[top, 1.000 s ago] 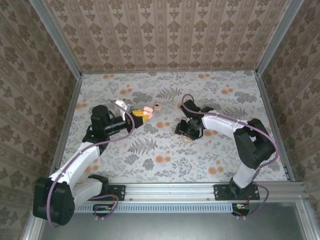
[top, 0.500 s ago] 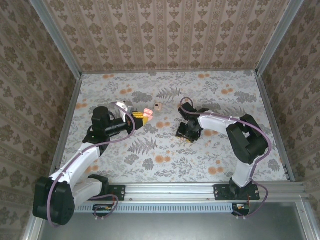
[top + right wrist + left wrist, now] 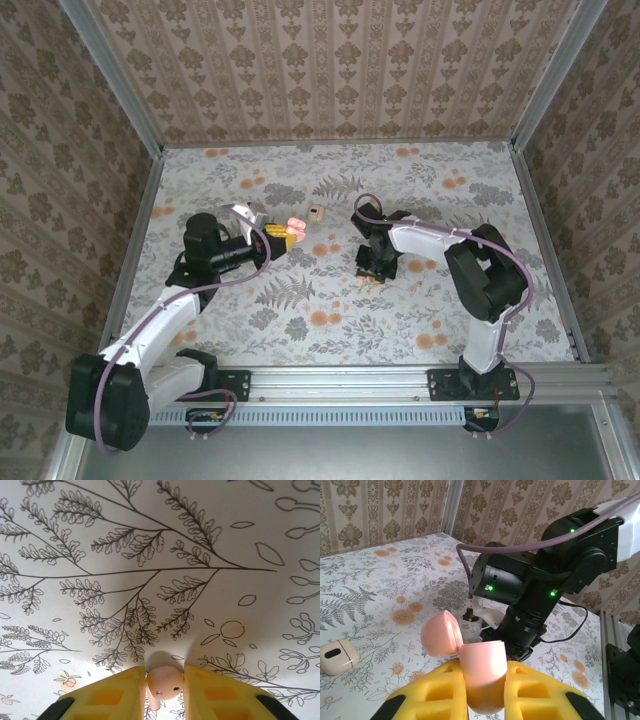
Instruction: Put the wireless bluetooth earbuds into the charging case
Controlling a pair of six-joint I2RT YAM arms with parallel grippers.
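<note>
My left gripper (image 3: 485, 700) is clamped on the pink charging case (image 3: 482, 670), its yellow pads (image 3: 442, 690) pressed to either side of the lower shell. I hold the case upright and off the table (image 3: 330, 330) so that its mouth faces up and the hinged lid (image 3: 440, 632) hangs back, out of the way of anything coming in from above. From the overhead camera, the case (image 3: 293, 222) sits at the tip of that gripper (image 3: 283, 236).

To the right of the case, well apart from it, my right gripper (image 3: 372, 268) is pointed straight down at the table. On its wrist camera the right gripper (image 3: 165, 692) has the pink earbud (image 3: 165, 679) between its pads, one against each side, so I judge the fingers closed onto it. I cannot tell whether the bud has left the surface yet. Coming straight down lets me pinch so small a thing without pushing it along the cloth.

A small, pale box (image 3: 337, 656) lies on the table just beyond the case, free of both my grippers; I judge the other earbud comes after this one is seated
</note>
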